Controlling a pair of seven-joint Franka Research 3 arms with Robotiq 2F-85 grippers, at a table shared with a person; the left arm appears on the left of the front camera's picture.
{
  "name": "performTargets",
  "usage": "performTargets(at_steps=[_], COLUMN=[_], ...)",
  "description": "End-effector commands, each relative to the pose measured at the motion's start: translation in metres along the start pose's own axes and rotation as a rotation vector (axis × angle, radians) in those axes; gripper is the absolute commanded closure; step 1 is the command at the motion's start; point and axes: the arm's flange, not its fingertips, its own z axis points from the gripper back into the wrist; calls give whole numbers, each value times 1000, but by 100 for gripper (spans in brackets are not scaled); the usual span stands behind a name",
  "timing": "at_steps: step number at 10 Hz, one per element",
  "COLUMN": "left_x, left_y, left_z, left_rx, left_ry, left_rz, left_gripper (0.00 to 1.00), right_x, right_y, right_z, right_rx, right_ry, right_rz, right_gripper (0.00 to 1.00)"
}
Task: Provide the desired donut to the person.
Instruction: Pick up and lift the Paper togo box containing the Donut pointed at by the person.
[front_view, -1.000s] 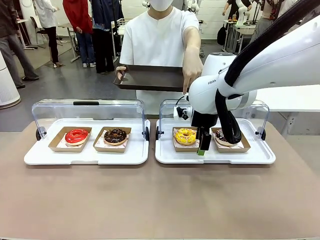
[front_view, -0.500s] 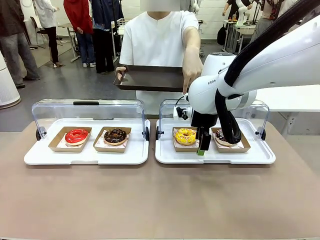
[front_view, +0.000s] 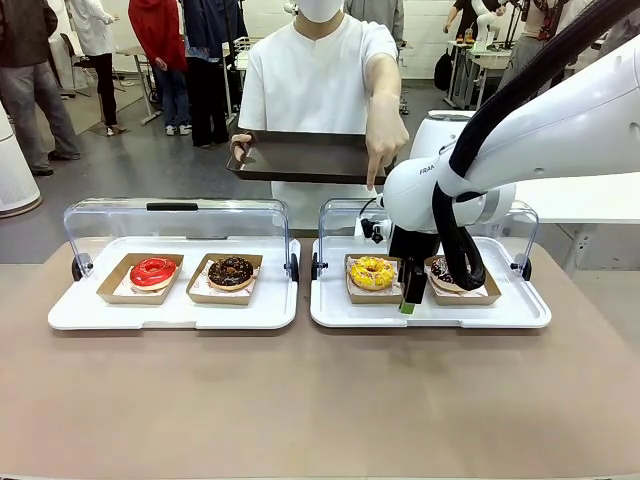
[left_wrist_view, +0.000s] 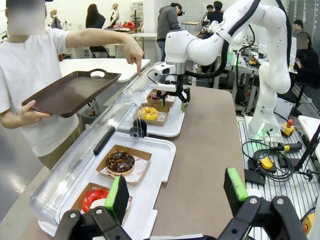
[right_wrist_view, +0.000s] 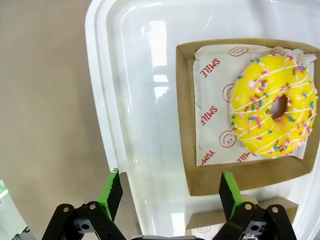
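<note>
Brown tabletop (front_view: 300, 400), two lidded white trays, busy lab behind. Person (front_view: 315, 80) in white points a finger down over the right-hand tray (front_view: 520, 315) and holds a dark serving tray (front_view: 300, 155). Yellow sprinkled donut (front_view: 372, 271) sits in its cardboard boat (right_wrist_view: 187, 120) on that tray. Right gripper (front_view: 410, 297) hangs just beside it, jaws released, empty. Left gripper (left_wrist_view: 176, 192) spread, idle, well apart. Judgement: shift sideways, straddle the boat's walls, grip cardboard rather than icing, lift level.
</note>
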Motion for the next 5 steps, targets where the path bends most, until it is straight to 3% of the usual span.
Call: performTargets(at_steps=[1, 5], left_x=[1, 1], left_y=[-1, -1], left_z=[2, 2], left_rx=[-2, -2], left_ry=[-6, -6], left_rz=[-4, -4], left_gripper=[0, 0], right_x=[7, 8], right_y=[-10, -21], right_z=[-5, -14], right_rx=[-20, -19], right_ry=[3, -11], right_rz=[-8, -14], right_gripper=[0, 0])
